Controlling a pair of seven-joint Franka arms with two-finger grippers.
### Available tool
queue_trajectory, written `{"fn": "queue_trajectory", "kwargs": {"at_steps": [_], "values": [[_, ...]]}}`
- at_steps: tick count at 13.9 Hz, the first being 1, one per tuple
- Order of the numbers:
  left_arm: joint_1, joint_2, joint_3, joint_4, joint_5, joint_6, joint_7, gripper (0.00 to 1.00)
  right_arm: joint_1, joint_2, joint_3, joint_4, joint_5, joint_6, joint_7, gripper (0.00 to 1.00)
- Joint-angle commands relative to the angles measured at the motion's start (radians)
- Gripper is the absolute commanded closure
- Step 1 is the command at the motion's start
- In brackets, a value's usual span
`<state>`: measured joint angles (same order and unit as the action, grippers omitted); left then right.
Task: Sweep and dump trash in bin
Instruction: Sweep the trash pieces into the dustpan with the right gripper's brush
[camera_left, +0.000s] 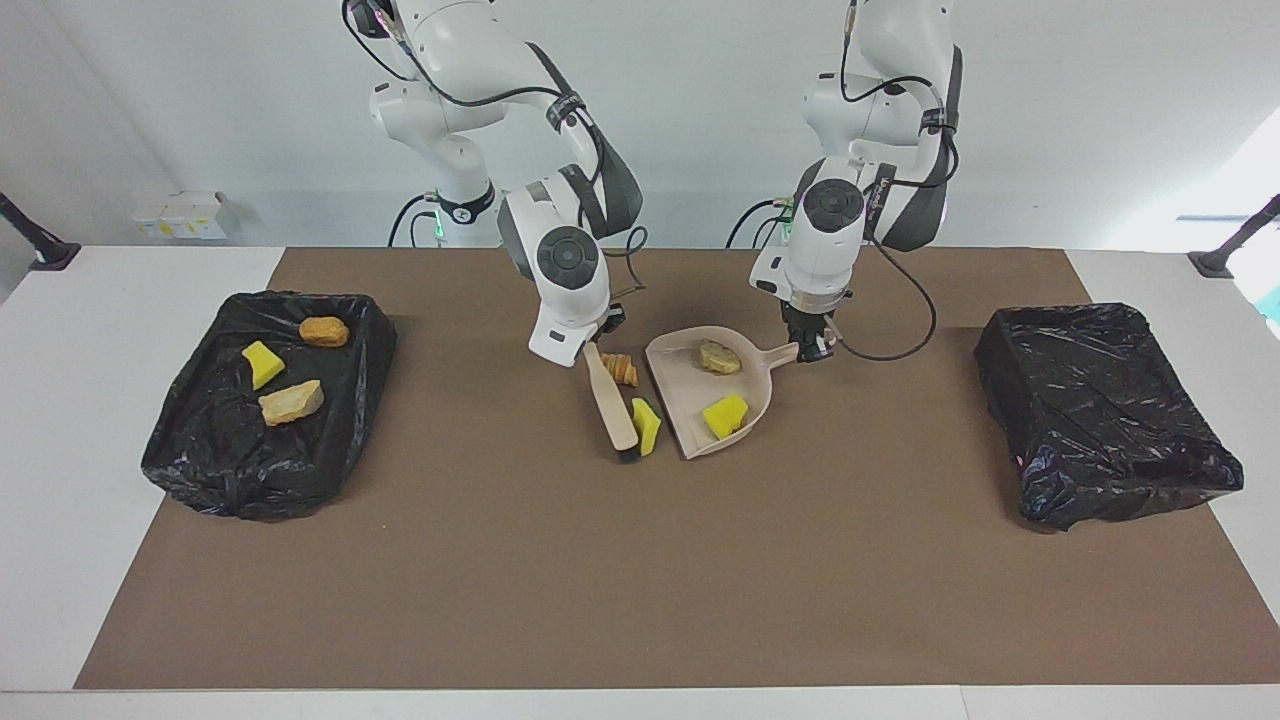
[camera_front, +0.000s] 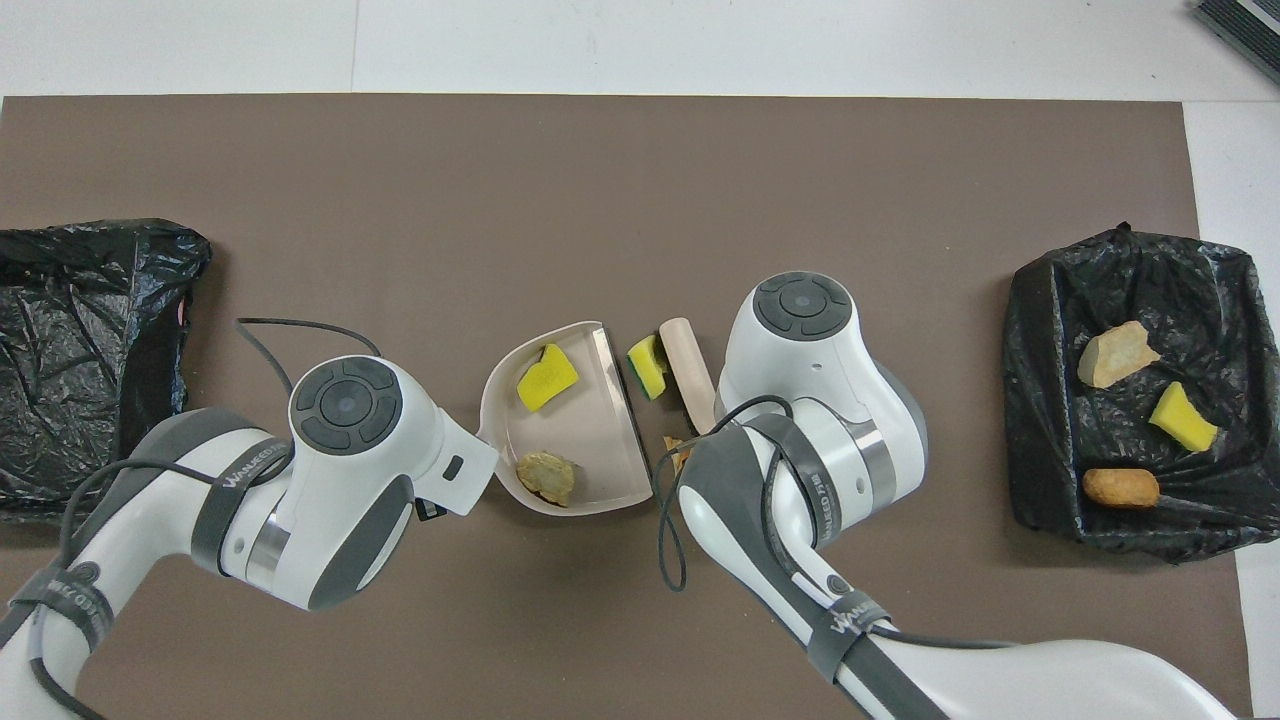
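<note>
The left gripper (camera_left: 812, 349) pinched the dustpan (camera_left: 700, 400) handle; the right gripper (camera_left: 598, 335) clamped the brush (camera_left: 612, 400), a yellow sponge wedge (camera_left: 646, 426) at the pan's lip. Armbands read "WANLEED".

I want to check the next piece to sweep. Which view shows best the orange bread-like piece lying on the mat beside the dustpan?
The facing view: the bread-like piece lies whole there, between the brush and the dustpan mouth. In the overhead view the right arm covers it; only a small orange edge shows.
</note>
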<state>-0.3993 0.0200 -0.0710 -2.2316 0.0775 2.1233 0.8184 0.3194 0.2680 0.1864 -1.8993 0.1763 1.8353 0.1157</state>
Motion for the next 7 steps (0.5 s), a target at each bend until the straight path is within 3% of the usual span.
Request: {"fn": "queue_trajectory", "kwargs": {"at_steps": [1,4,7], "values": [[-0.007,-0.022,0.01,-0.031,0.022,0.006,-0.033,1.0,0.033,-0.039,0.002,-0.04,0.122,0.053,0.013,1.0],[-0.007,-0.022,0.01,-0.031,0.022,0.007,-0.035,1.0,0.058,-0.041,0.002,-0.026,0.241,0.061,0.028,1.0],[-0.007,-0.023,0.01,-0.033,0.022,0.003,-0.021,1.0,0.041,-0.087,0.002,-0.015,0.25,0.032,0.041,1.0]]}}
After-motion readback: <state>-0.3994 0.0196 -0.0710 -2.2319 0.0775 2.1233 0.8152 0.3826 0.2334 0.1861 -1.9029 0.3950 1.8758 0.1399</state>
